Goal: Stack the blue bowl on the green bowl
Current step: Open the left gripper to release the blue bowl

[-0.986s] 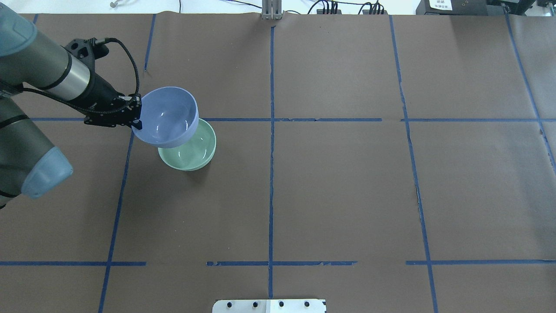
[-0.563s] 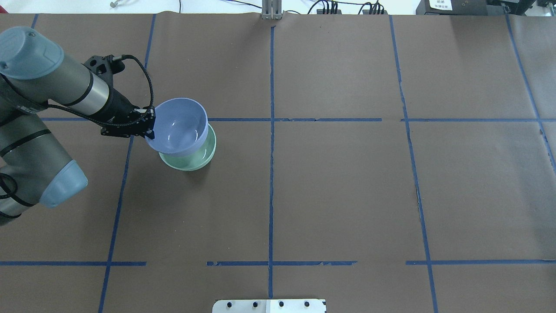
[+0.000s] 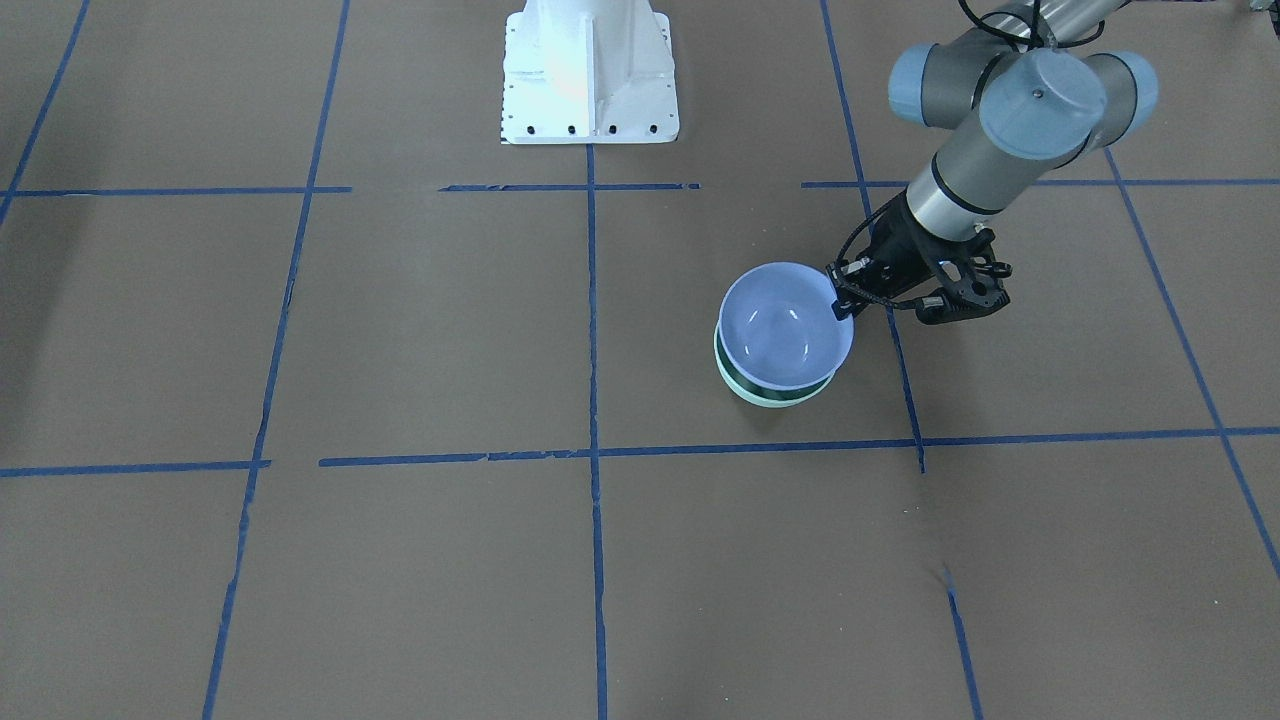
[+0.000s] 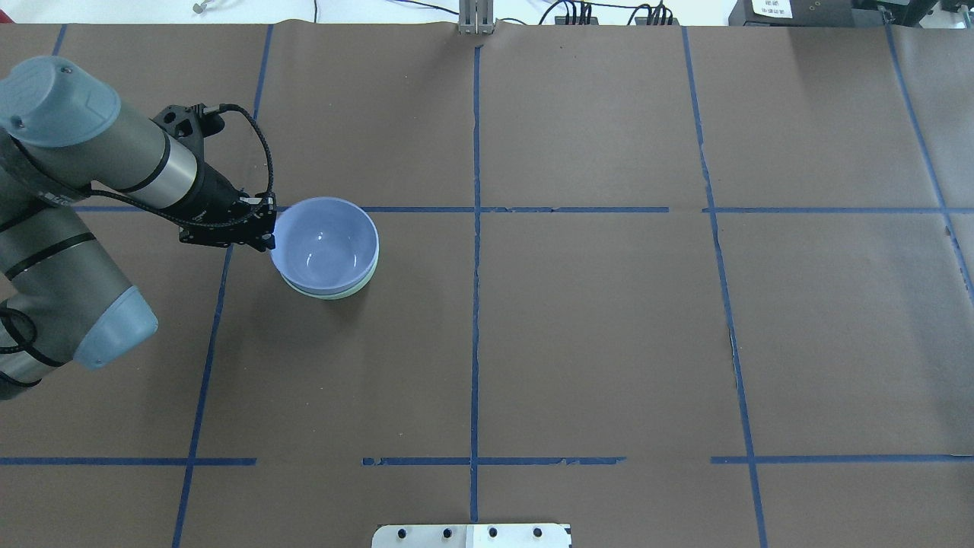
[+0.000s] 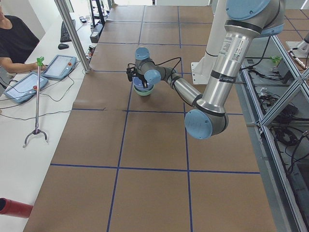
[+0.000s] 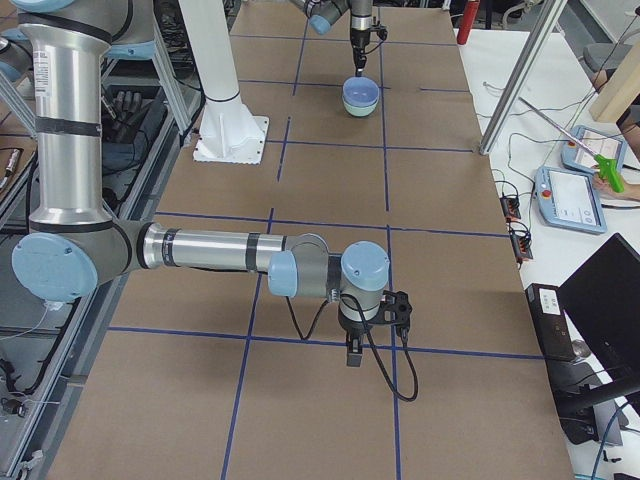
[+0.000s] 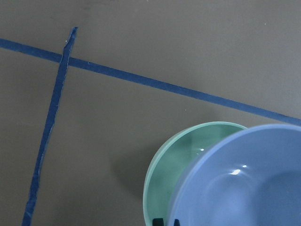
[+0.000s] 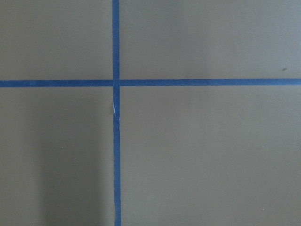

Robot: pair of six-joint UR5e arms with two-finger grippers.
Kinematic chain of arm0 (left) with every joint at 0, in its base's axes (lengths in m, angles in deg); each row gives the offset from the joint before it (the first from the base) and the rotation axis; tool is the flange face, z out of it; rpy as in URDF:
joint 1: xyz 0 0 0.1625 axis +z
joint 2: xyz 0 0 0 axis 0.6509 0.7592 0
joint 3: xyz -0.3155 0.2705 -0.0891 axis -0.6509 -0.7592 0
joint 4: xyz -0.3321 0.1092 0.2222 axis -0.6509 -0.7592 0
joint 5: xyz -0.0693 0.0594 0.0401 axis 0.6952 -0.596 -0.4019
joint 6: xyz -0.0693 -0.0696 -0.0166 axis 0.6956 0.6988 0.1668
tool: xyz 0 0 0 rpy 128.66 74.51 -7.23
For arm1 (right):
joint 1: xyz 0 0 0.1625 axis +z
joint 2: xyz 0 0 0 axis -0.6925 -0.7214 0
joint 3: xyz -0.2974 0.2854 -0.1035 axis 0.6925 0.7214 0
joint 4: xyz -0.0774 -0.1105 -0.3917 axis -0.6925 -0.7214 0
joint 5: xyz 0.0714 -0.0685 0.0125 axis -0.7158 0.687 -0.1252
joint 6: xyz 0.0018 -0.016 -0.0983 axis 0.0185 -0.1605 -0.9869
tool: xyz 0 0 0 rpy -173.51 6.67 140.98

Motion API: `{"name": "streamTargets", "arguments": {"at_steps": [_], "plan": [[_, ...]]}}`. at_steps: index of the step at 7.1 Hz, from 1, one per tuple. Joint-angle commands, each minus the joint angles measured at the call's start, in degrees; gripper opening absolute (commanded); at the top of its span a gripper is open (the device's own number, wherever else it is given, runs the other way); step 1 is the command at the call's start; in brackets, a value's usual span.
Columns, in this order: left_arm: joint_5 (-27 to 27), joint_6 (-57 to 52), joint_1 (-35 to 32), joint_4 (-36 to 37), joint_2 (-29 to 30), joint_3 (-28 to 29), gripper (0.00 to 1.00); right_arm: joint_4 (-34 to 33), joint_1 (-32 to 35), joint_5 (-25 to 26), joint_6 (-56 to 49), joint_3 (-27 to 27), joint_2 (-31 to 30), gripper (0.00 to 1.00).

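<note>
The left jaws have lowered the blue bowl (image 4: 326,243), still tilted. They pinch its rim on the side nearest the left arm. The bowl is held mouth up, not yet fully nested in the green bowl (image 4: 329,295) on the worktop (image 4: 609,342). Whether the right jaws are parted or closed cannot be told.

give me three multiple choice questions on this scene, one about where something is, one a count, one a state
1. Where is the blue bowl?
A atop the green bowl
B beside it, not touching
C far across from it

2. How many bowls show?
A one
B three
C two

3. The left gripper is
A open, far from both bowls
B shut on the blue bowl's rim
C shut on the green bowl's rim

Key:
1 A, only a green edge shows beneath the blue.
2 C, one blue and one green.
3 B, it clamps the blue rim in the overhead view.
</note>
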Motion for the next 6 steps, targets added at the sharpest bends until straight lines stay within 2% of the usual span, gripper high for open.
{"name": "streamTargets", "arguments": {"at_steps": [1, 4, 6], "plan": [[-0.4, -0.4, 0.7, -0.3, -0.1, 0.2, 1.00, 0.0, 0.0, 0.0, 0.0, 0.0, 0.0, 1.00], [-0.4, -1.4, -0.2, 0.0, -0.2, -3.9, 1.00, 0.0, 0.0, 0.0, 0.0, 0.0, 0.0, 1.00], [-0.1, -21.5, -9.2, 3.8, -0.5, -4.9, 1.00, 0.0, 0.0, 0.0, 0.0, 0.0, 0.0, 1.00]]}}
